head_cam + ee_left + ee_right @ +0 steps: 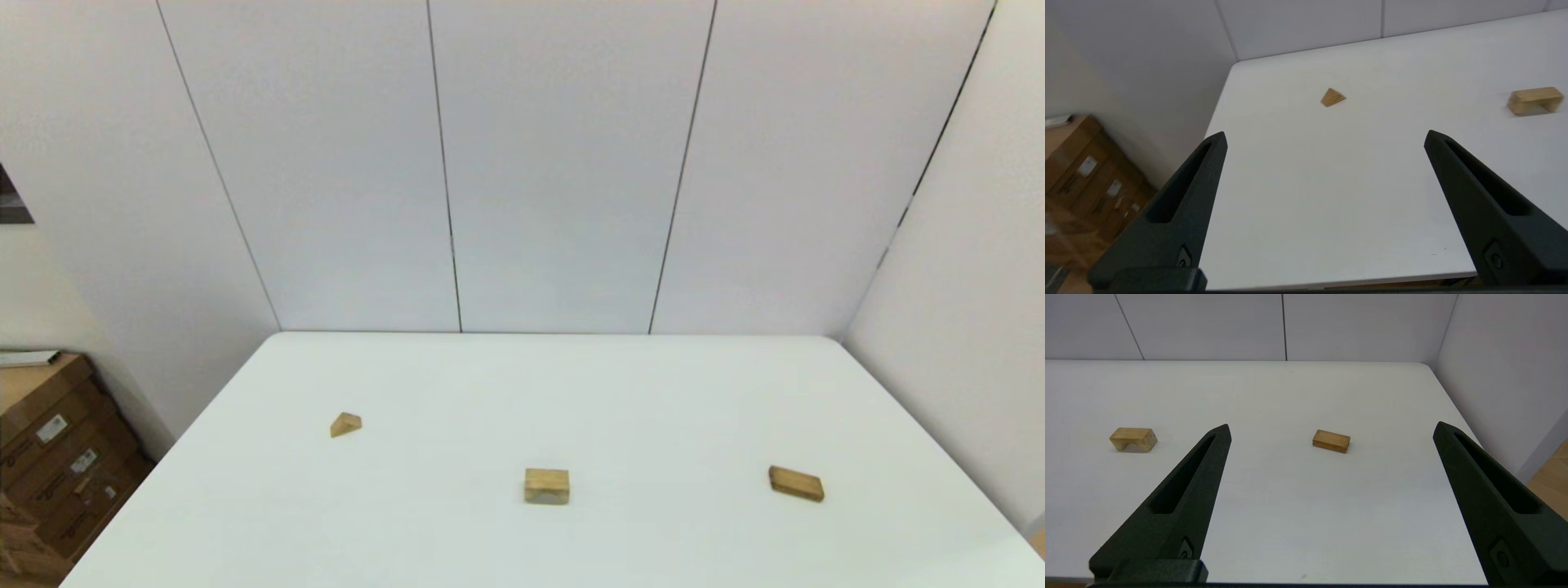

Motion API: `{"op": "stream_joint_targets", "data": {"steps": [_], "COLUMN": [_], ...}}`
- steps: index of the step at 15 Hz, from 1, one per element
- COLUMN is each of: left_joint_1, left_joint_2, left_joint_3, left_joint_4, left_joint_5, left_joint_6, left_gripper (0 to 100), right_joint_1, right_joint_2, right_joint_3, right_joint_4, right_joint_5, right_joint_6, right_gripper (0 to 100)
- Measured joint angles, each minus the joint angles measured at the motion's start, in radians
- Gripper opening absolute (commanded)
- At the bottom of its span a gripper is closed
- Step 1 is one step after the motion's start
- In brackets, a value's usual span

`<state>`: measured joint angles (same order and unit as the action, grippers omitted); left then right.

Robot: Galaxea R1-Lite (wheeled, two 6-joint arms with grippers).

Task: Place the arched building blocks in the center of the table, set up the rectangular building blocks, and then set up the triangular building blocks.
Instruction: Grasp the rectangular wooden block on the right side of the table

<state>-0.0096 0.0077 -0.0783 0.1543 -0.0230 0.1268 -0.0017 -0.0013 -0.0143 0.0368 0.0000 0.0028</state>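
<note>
Black fingers (1184, 196) of both wrist views spread wide, empty, absent from head view.

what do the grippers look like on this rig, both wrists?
Both match. The left gripper and right gripper each have two long matte black fingers tapering to a point, wedge-shaped, with a long slot recessed into each inner face and a small round fastener near the base. No cables, labels or markings show. The arms themselves are out of view.
</note>
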Motion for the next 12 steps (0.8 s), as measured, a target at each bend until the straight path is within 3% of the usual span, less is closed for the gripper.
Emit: {"op": "stream_joint_targets", "data": {"steps": [12], "left_joint_1": [0.000], "left_joint_2": [-0.009], "left_joint_3": [0.030], "left_joint_4": [-0.037], "left_joint_5": [0.009], "left_joint_6": [-0.097], "left_gripper": [100], "right_joint_1": [0.000], "right_joint_2": [0.000], "right_joint_3": [-0.001], "right_joint_4": [0.000], "right_joint_5": [0.000], "right_joint_6": [-0.002], "right_gripper": [100]}}
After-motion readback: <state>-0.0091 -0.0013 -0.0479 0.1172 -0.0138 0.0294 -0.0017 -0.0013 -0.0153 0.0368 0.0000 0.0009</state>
